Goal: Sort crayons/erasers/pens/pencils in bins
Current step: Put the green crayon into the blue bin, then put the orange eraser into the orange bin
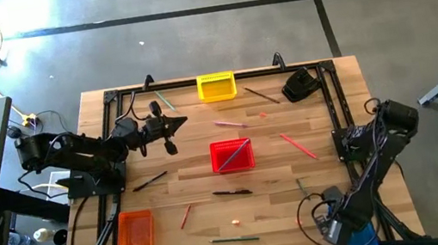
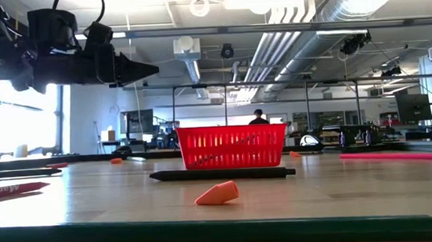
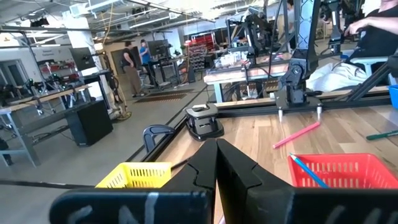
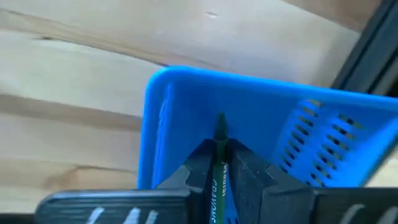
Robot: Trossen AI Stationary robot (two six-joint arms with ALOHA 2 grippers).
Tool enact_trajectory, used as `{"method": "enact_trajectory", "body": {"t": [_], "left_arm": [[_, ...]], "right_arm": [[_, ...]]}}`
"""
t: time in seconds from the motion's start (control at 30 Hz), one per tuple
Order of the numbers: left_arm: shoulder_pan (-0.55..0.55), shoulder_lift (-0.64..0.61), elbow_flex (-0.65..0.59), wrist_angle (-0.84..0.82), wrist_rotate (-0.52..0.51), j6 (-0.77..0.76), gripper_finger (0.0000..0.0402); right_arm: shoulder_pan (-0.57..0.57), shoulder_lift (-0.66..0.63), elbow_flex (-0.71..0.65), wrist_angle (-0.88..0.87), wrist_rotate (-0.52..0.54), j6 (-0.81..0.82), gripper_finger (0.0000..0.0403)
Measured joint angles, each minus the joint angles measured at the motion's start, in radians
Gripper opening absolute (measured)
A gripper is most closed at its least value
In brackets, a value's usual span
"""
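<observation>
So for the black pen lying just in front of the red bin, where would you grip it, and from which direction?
Grip the black pen mid-shaft, coming straight down from above. It lies flat on the table, apart from the red bin, with bare wood either side, so the fingers should straddle it across its width. The left gripper hovers nearest, closed and empty.

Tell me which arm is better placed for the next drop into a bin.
Right. Its gripper is shut on a green crayon directly above the blue bin. The left gripper hangs shut and empty between the yellow and red bins.
</observation>
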Motion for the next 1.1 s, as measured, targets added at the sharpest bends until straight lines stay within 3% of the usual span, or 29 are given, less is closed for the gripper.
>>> {"method": "enact_trajectory", "body": {"t": [0.4, 0.7, 0.83, 0.97, 1.1], "left_arm": [[0.000, 0.000, 0.000, 0.003, 0.000, 0.000, 0.0000], [0.000, 0.000, 0.000, 0.002, 0.000, 0.001, 0.0000], [0.000, 0.000, 0.000, 0.002, 0.000, 0.004, 0.0000], [0.000, 0.000, 0.001, 0.002, 0.000, 0.010, 0.0000], [0.000, 0.000, 0.007, -0.001, 0.001, 0.003, 0.0000]], "right_arm": [[0.000, 0.000, -0.067, 0.096, -0.036, 0.000, 0.0039], [-0.013, -0.014, -0.005, 0.064, -0.128, -0.014, 0.0109], [-0.038, -0.046, 0.070, -0.049, -0.125, -0.080, 0.0111], [-0.056, -0.088, 0.166, -0.192, -0.009, -0.157, 0.0067], [-0.058, -0.150, 0.207, -0.255, 0.271, -0.226, 0.0009]]}}
